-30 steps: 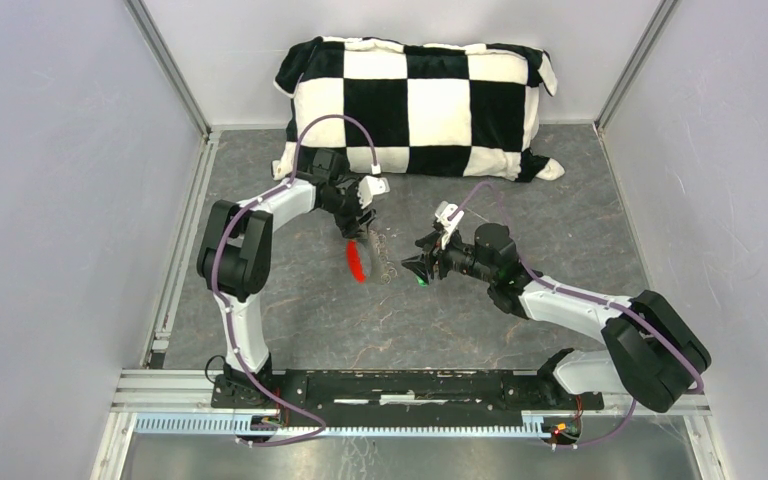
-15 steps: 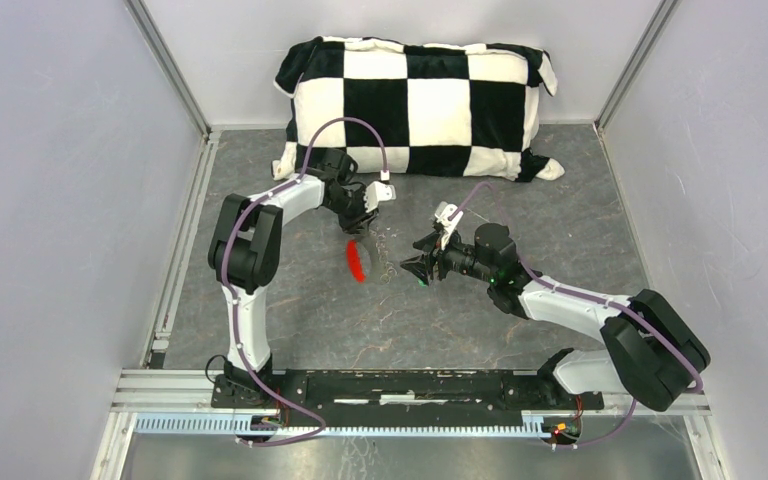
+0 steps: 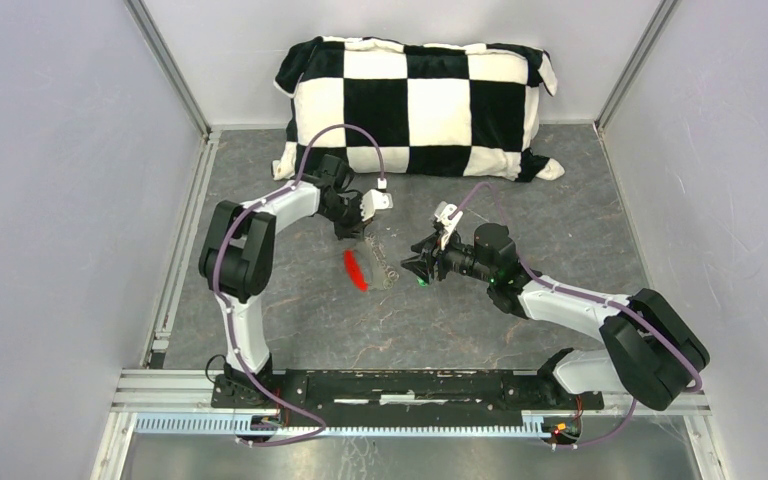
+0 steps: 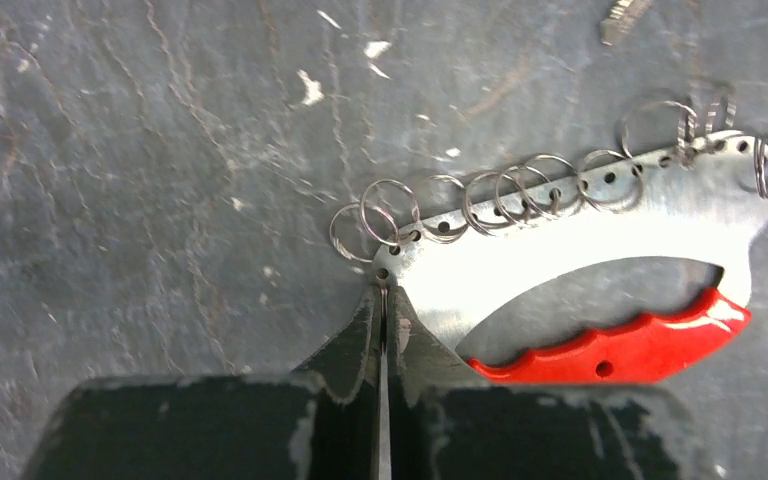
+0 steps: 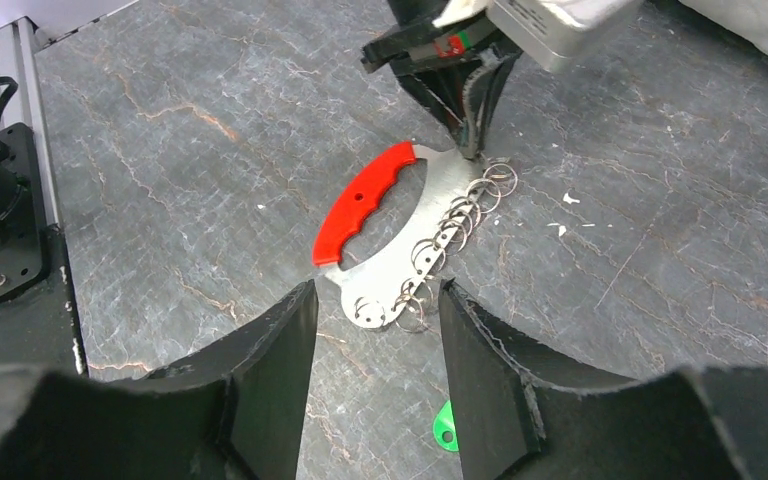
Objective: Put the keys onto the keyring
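**Left end effector** point(image 3: 352, 236): fully closed. In the left wrist view the two fingers point(image 4: 358, 345) meet with no visible gap. Their tips rest against the end of the keyring point(image 3: 370, 268). It cannot be determined whether the thin metal edge is pinched between them or only touched.

**Keyring:** lies flat on the grey tabletop point(image 3: 290, 310), between the two arms and well in front of the checkered pillow point(image 3: 415, 100).
- Construction: a flat, crescent-shaped silver plate point(image 4: 580, 230) with a red grip point(image 4: 640, 345) along one long edge. A row of small split rings point(image 4: 390, 210) hangs from holes along the other long edge.
- Long axis: in the top view it runs from the far end, at the left end effector, toward the arm bases, angled slightly to the right.
- Orientation: the red grip faces the left arm's side; the ringed edge faces the right arm.

**Green key** point(image 5: 445, 428): lies on the tabletop, apart from the keyring, just beside the right end effector's tips and below them in the right wrist view.

**Right end effector** point(image 3: 407, 267): partly open, with a moderate gap between the fingers. Nothing is held and nothing is touched. It points left toward the ringed edge of the keyring and stands near it but clear of it. In the right wrist view the near end of the plate shows through the gap.
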Tool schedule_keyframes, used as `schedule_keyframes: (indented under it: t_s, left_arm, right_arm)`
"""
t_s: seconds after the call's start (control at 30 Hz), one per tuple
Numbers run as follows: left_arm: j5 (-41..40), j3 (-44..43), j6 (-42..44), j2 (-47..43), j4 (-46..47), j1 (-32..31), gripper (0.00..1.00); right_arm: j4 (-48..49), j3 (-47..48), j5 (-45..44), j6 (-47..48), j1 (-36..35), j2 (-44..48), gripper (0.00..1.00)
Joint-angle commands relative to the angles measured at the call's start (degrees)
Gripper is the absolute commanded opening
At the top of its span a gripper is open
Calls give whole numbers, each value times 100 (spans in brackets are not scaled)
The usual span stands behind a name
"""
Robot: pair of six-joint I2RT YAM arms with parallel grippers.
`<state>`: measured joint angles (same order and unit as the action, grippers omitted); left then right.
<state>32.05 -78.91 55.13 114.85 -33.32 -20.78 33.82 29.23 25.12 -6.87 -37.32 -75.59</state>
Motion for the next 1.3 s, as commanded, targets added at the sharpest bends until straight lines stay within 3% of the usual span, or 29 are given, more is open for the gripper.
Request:
schedule_keyframes:
  t_s: [0.0, 0.3, 0.6, 0.83, 1.27]
  left_arm:
    - [380, 227, 55, -877, -122, -28, 2]
    - [1296, 258, -304, -1956, -701, -32, 2]
    - [2045, 87, 320, -3239, -2201, -49, 2]
    - [2708, 46, 345, -4103, -2390, -352, 2]
    - [3048, 386, -27, -4954, -2426, -976, 2]
  right_arm:
    - [379, 217, 149, -127, 28, -18, 54]
    - [477, 309, 471, -58, 31, 98, 57]
    - [963, 406, 1187, 202, 9, 594, 69]
    - [1026, 657, 1733, 384, -184, 624, 74]
    - [819, 714, 1825, 365, -615, 1239, 74]
